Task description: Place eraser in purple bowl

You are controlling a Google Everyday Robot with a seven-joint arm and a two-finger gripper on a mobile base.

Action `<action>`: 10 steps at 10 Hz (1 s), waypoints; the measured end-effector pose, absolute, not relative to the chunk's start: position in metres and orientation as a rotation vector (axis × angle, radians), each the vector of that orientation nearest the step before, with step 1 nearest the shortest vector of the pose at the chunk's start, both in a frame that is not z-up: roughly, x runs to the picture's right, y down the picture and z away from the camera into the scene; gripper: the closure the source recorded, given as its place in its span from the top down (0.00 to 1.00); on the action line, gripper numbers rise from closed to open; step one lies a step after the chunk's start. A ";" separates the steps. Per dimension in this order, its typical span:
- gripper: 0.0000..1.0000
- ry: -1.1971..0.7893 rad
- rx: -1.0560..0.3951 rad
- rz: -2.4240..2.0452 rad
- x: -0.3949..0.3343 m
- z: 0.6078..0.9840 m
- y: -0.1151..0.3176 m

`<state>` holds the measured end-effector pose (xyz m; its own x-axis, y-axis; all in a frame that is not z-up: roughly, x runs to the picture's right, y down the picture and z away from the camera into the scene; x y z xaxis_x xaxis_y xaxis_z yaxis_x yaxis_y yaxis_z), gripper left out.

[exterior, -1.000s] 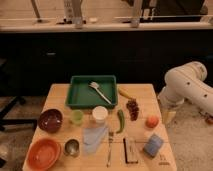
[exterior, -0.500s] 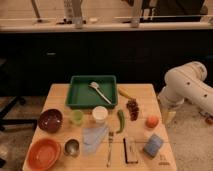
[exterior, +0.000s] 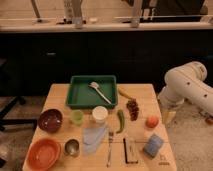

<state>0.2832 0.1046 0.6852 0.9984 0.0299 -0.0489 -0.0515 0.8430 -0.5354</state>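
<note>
Fingers of the gripper: apart, clasping nothing; it hangs well above table height just off the right edge of the table, beneath the bulky white arm with its smooth rounded shells. Table: pale wood, rectangular. Item 1, eraser: long narrow block, pale on top, lying flat near the front edge, between a slim metal utensil and a squarish blue-grey block, touching neither from where I stand. Item 2, purple bowl: round, dark maroon, glossy inside, upright at the left side, well apart from the eraser. Sundries: larger orange bowl in front of it; small metal cup beside that; crumpled pale blue cloth; green cup and white cup side by side; green rectangular tray at the back, a pale long-handled utensil lying diagonally inside; slender green pepper; dark grape cluster; round orange fruit.
</note>
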 end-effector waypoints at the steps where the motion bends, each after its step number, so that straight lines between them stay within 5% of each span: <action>1: 0.80 0.039 -0.566 0.043 0.283 0.685 0.105; 10: 0.80 -0.116 -0.590 -0.307 0.248 0.678 0.123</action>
